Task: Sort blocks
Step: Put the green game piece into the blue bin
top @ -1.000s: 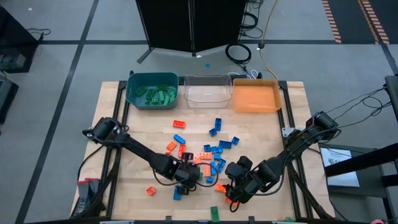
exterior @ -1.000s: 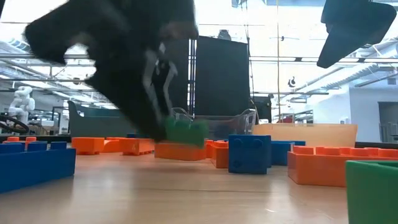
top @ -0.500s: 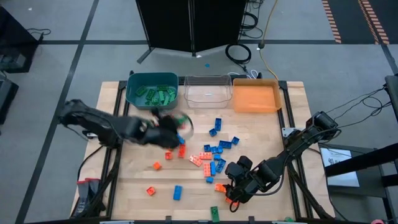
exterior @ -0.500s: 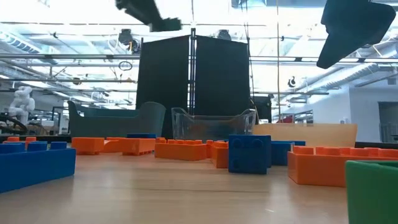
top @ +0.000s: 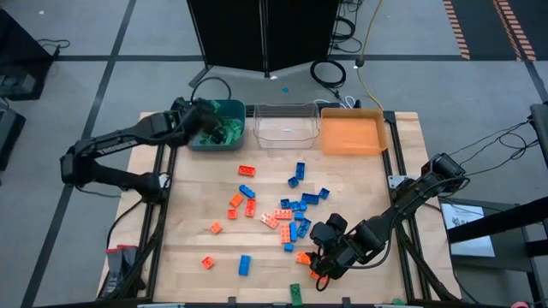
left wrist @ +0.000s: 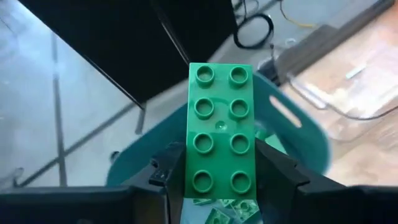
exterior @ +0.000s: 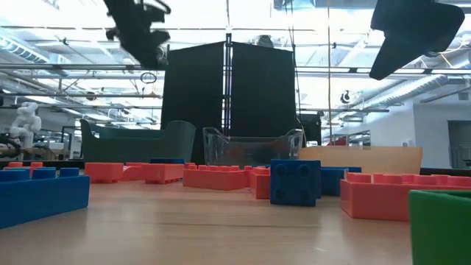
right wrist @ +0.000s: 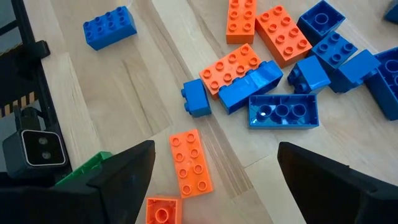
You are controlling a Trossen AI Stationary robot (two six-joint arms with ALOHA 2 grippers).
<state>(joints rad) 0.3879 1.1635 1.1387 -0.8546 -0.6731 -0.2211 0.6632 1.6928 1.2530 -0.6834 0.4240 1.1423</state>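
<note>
My left gripper [top: 217, 130] hangs above the teal bin [top: 190, 139] at the table's far left, shut on a green two-by-four brick [left wrist: 220, 124]. More green bricks [top: 205, 128] lie in that bin. Blue and orange bricks [top: 287, 214] lie scattered over the middle of the table. My right gripper [top: 319, 265] stands open near the front right, above an orange brick [right wrist: 191, 163], touching nothing. In the low view my left gripper [exterior: 140, 33] shows high at the upper left. My left gripper pinches the green brick between its two fingers [left wrist: 277, 171], on the two long sides at the end nearest the wrist [left wrist: 217, 182]. The brick lies along the fingers and sticks out past them, studs toward the camera. It is lifted clear above the teal bin.
A clear bin [top: 285, 124] and an orange bin [top: 353, 133] stand beside the teal one along the far edge. A lone green brick [top: 295, 293] and a blue one [top: 244, 264] lie near the front edge. Cables [top: 330, 73] lie on the floor beyond the table.
My left gripper has risen from the brick pile at the near middle with the green brick, swung toward the table's far left and rolled, and now stands above the teal bin. The brick is lifted clear of the table.
</note>
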